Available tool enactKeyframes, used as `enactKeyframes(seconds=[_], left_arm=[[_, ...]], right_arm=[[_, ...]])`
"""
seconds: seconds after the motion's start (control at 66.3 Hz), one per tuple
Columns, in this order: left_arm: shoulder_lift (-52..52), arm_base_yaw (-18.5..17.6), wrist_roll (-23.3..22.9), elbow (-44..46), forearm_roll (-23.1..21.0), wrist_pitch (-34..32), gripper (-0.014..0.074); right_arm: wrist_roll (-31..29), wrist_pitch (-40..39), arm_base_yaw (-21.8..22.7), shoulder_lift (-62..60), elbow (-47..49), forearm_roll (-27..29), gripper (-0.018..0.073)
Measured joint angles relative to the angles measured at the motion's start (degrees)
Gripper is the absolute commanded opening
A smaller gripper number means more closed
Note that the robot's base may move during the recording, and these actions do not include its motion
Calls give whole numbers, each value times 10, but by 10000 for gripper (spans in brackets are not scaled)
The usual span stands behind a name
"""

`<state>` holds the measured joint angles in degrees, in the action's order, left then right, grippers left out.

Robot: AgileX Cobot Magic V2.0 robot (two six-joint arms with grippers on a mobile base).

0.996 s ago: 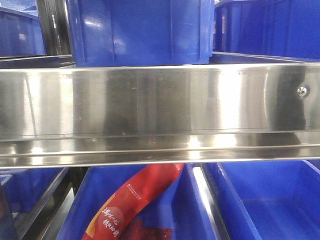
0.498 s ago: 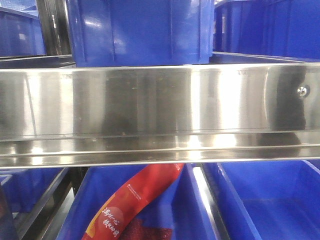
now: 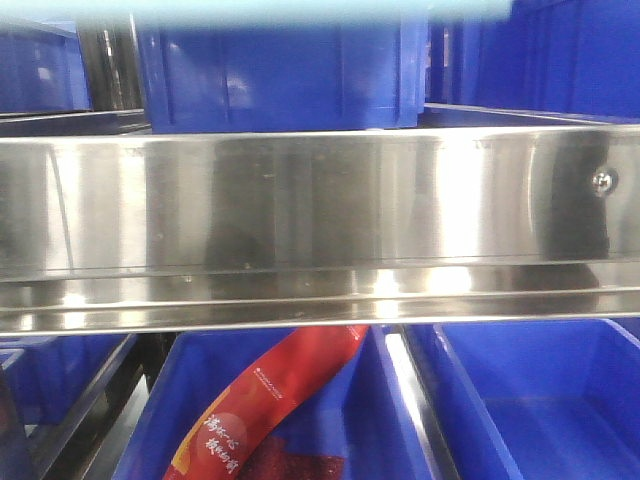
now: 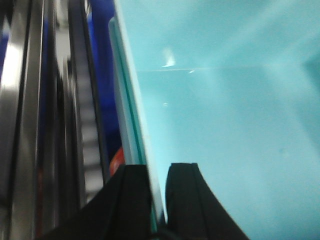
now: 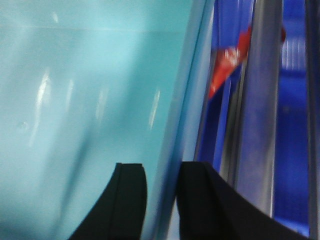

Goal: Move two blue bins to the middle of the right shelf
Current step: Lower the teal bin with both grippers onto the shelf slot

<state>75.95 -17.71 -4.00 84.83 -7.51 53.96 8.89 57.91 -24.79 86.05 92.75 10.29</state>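
Note:
A pale blue bin fills both wrist views, its inside [image 4: 225, 100] to the right of my left gripper and its inside [image 5: 90, 90] to the left of my right gripper. My left gripper [image 4: 157, 167] is shut on the bin's left wall. On the opposite wall my right gripper [image 5: 161, 167] is shut too. In the front view only a thin cyan strip of the bin [image 3: 270, 8] shows along the top edge. Whether a second bin is nested in it I cannot tell. The steel shelf rail [image 3: 300, 200] with its screw [image 3: 603, 181] spans that view below the strip.
Dark blue bins [image 3: 280, 70] stand on the tier behind the rail. Below it are more dark blue bins [image 3: 540, 400], one holding a red packet [image 3: 270, 400]. A steel upright [image 3: 105, 60] rises at the far left.
A cyan strip of the bin has come into the top edge of the front view, where only dark blue bins showed before. The shelf looks the same.

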Motion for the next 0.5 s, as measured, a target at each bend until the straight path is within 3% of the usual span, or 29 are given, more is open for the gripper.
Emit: enactKeyframes(seconds=[0.196,0.256,0.347,0.498], left_arm=[[20,0,0,-44,5,-4,-107],[26,0,0,-47,6,-4,-75],[33,0,6,-47,8,-5,41],[34,0,19,-47,-2,-7,330]], right_arm=[[-2,-14,-1,19,-43,7,-150],[-3,-15,-1,26,-45,7,-106],[-4,-19,-1,30,-47,7,59],[-4,-45,-1,33,-45,11,442]])
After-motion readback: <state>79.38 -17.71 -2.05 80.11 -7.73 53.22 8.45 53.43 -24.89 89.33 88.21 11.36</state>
